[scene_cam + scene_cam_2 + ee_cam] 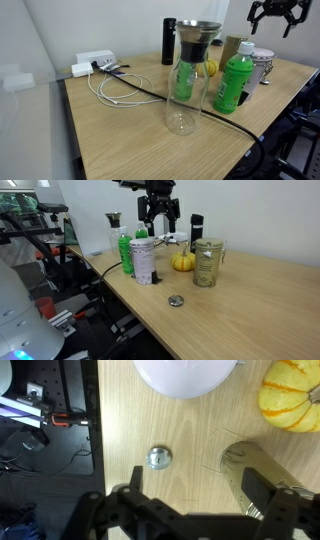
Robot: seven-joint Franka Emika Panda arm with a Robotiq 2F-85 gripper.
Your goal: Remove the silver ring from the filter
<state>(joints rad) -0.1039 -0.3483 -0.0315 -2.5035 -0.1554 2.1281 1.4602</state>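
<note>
Green bottle (233,84) beside carafe (183,100), black flask (168,40) behind filter (195,45)

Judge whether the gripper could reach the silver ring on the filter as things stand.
Probably yes: the silver ring sits exposed atop the filter, nothing above it, and the gripper hangs open, high off to one side.

The wooden table (110,140) bears a glass carafe (183,100), green bottle (232,85), white cable (112,95) and pumpkin (183,262).
</note>
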